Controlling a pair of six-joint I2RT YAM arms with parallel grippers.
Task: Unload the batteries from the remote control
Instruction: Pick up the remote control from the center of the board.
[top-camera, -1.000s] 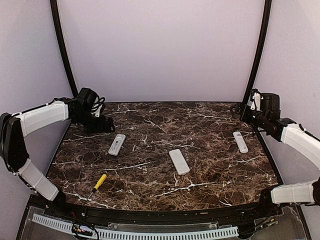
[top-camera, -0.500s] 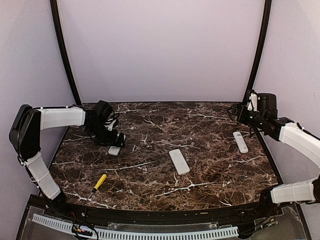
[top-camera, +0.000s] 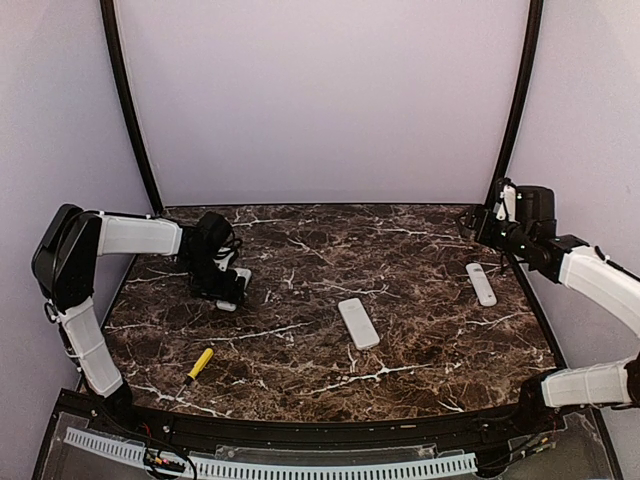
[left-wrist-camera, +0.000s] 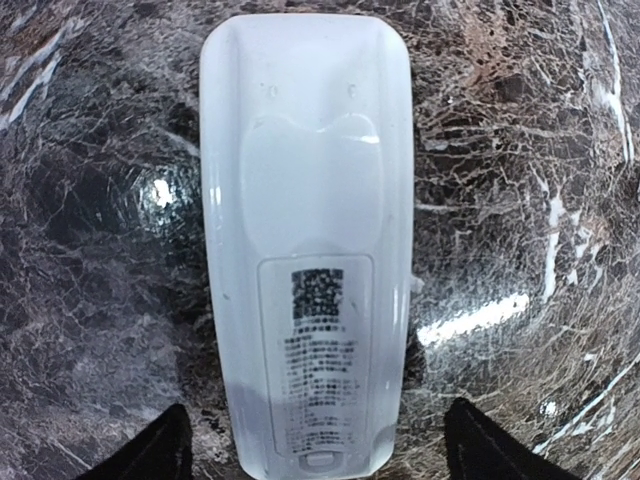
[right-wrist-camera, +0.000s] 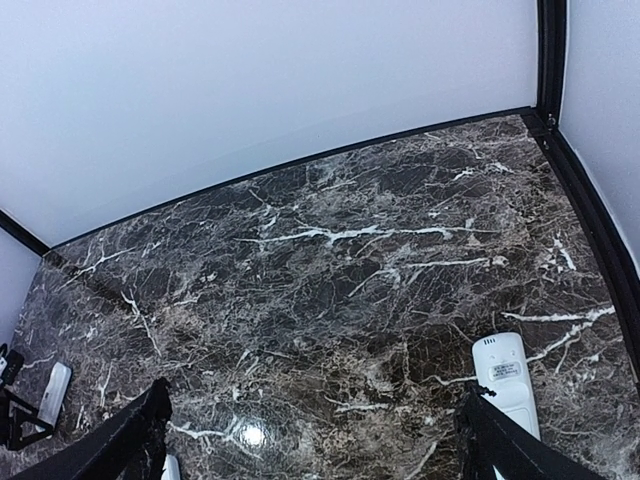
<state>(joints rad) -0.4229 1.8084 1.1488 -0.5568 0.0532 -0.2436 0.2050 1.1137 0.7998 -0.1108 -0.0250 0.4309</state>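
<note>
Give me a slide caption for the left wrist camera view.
Open left gripper poised over a white remote lying label side up on the dark marble table.

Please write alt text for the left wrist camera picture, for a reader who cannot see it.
A white remote control lies back side up on a dark marble table, filling the middle of the view, its labelled battery cover shut. The open left claw straddles its lower end, a dark fingertip in each bottom corner, neither touching it.
</note>
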